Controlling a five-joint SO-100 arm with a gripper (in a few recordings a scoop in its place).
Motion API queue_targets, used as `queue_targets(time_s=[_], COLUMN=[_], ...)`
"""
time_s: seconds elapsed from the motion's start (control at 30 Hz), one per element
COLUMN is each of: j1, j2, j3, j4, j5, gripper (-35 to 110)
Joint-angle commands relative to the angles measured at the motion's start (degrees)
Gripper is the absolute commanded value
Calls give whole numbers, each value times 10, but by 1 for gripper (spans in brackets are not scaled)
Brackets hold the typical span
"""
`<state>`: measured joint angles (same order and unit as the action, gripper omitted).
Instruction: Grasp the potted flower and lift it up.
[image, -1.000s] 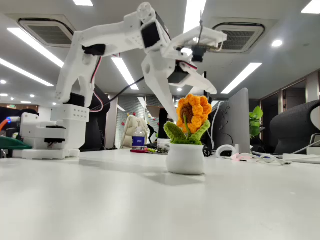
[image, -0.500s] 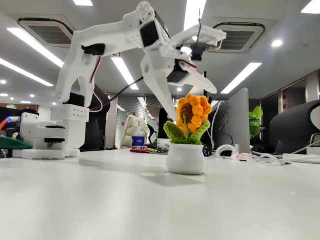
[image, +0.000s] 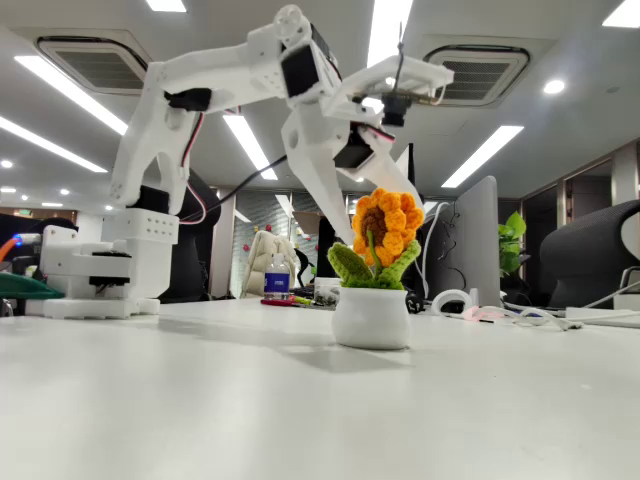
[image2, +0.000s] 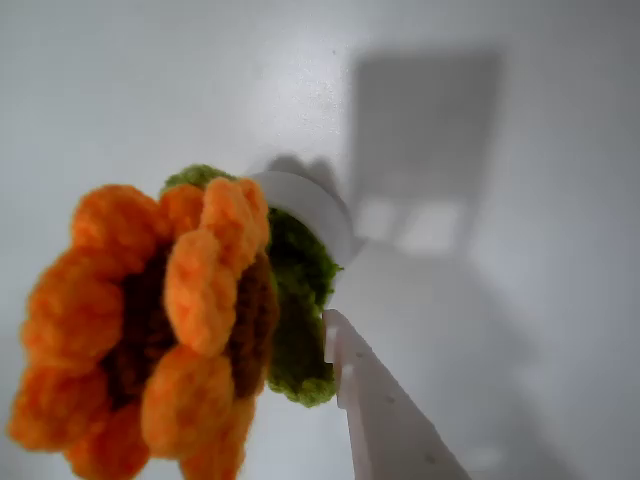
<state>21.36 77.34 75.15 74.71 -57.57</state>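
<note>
Hovering at upper centre of the fixed view, the gripper (image: 385, 195) spreads its white fingers (image2: 385, 420) apart above the potted flower (image: 374, 280) on the table (image: 200, 400).

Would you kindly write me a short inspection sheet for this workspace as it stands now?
Surface: white table, bare around the pot.
Job's things: potted flower upright on the table, orange bloom above green leaves, white pot resting on the surface, not lifted.
Clutter: small bottle and small items at the table's far edge; white headphones to the right in the fixed view.
Gripper: gripper above and behind the bloom, jaws apart; one finger beside the leaves in the wrist view, holding nothing.
Cables: red and black wires run along the arm.
Surroundings: office with ceiling lights, monitor, leafy plant, chairs.
</note>
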Motion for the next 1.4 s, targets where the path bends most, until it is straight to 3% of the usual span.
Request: queue_targets(time_s=[0.0, 0.13, 0.23, 0.3, 0.97, 1.37], j1=[1, 1, 0, -1, -3, -9], j2=[13, 13, 13, 15, 62, 176], j3=[-21, -21, -22, -22, -25, -33], j4=[1, 1, 2, 5, 26, 114], j5=[-6, -8, -11, -16, -29, -73], gripper=[42, 39, 21, 0, 0, 0])
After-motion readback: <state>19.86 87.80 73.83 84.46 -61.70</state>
